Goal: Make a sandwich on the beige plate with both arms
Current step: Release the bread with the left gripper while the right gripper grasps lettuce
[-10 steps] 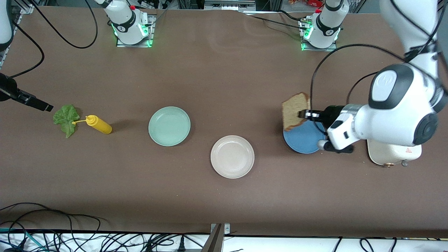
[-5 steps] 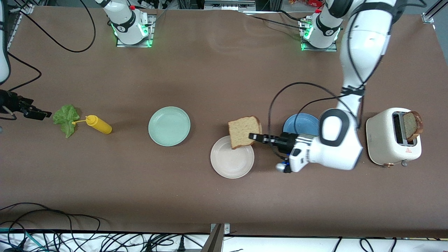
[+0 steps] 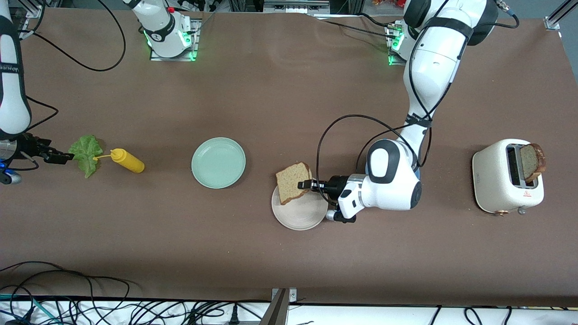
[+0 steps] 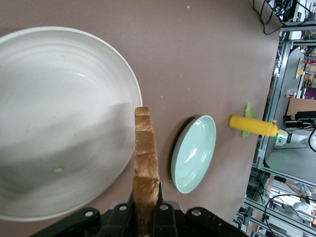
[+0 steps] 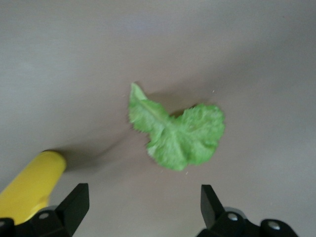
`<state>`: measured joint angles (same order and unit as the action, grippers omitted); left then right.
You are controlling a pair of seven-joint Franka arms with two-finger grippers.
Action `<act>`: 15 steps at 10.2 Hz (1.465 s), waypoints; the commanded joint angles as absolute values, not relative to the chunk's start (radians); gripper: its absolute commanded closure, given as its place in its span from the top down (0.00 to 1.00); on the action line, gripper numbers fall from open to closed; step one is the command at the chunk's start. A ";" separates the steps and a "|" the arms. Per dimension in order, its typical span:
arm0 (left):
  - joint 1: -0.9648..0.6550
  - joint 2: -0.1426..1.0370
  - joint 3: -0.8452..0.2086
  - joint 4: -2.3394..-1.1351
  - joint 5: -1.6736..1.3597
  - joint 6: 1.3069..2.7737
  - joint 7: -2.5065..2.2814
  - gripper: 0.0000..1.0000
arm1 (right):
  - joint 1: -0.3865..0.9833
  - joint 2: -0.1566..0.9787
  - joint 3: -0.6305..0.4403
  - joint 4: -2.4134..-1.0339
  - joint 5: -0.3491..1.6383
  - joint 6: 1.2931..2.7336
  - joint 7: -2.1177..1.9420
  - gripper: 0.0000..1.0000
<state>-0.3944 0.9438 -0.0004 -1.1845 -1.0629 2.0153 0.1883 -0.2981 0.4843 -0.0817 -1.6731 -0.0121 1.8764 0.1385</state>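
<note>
A speckled brown bread slice (image 3: 293, 183) hangs on edge over the rim of the beige plate (image 3: 300, 214), and my left gripper (image 3: 303, 184) is shut on its crust. In the left wrist view the bread slice (image 4: 146, 158) stands upright between the jaws of the left gripper (image 4: 146, 197), beside the bare beige plate (image 4: 59, 113). The green lettuce leaf (image 3: 86, 153) lies flat at the right arm's end of the table. My right gripper (image 3: 56, 157) is beside it, open. In the right wrist view the lettuce (image 5: 175, 133) lies just ahead of the right gripper (image 5: 143, 197), untouched.
A yellow squeeze bottle (image 3: 128, 161) stands near the lettuce. A mint-green plate (image 3: 218, 162) sits between bottle and beige plate. A white toaster (image 3: 505, 176) with a second bread slice (image 3: 532, 161) stands at the left arm's end. The left arm hides the blue plate.
My left arm has carried the bread slice from over the blue plate to over the beige plate. My right gripper has moved in close to the lettuce.
</note>
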 commanded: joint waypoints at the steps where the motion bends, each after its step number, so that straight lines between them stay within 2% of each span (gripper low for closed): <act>1: -0.419 0.976 0.012 -1.161 -1.094 2.062 0.224 0.00 | -0.325 0.540 -0.072 -1.667 -0.026 1.945 0.086 1.00; 2: -0.419 0.979 0.012 -1.163 -1.094 2.062 0.224 0.00 | -0.331 0.560 -0.072 -1.686 -0.025 1.998 0.054 1.00; 3: -0.416 0.980 0.012 -1.169 -1.094 2.063 0.224 0.14 | -0.337 0.571 -0.072 -1.701 -0.025 2.031 0.049 1.00; 4: -0.408 0.982 0.014 -1.169 -1.095 2.063 0.224 0.66 | -0.337 0.583 -0.072 -1.712 -0.025 2.052 0.049 1.00; 5: -0.405 0.985 0.014 -1.173 -1.095 2.063 0.218 1.00 | -0.337 0.594 -0.072 -1.726 -0.025 2.080 0.040 1.00; 8: -0.403 0.977 0.028 -1.177 -1.083 2.063 0.204 1.00 | -0.354 0.633 -0.071 -1.727 -0.025 2.109 -0.006 1.00; 11: -0.403 0.954 0.104 -1.177 -1.045 2.048 0.204 1.00 | -0.356 0.647 -0.072 -1.758 -0.025 2.109 -0.018 1.00; 12: -0.394 0.937 0.119 -1.175 -0.998 2.028 0.206 1.00 | -0.356 0.652 -0.071 -1.764 -0.025 2.109 -0.018 0.97; 13: -0.370 0.933 0.120 -1.170 -0.939 1.988 0.206 1.00 | -0.356 0.653 -0.072 -1.769 -0.025 2.108 -0.018 0.83; 15: -0.324 0.917 0.121 -1.166 -0.884 1.884 0.206 1.00 | -0.363 0.660 -0.072 -1.770 -0.025 2.108 -0.020 0.47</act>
<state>-0.3527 0.9396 0.1215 -1.1661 -0.9314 1.9539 0.2003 -0.3438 0.6634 -0.0816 -1.7549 -0.0122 2.0950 -0.0062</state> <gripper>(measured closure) 0.000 0.273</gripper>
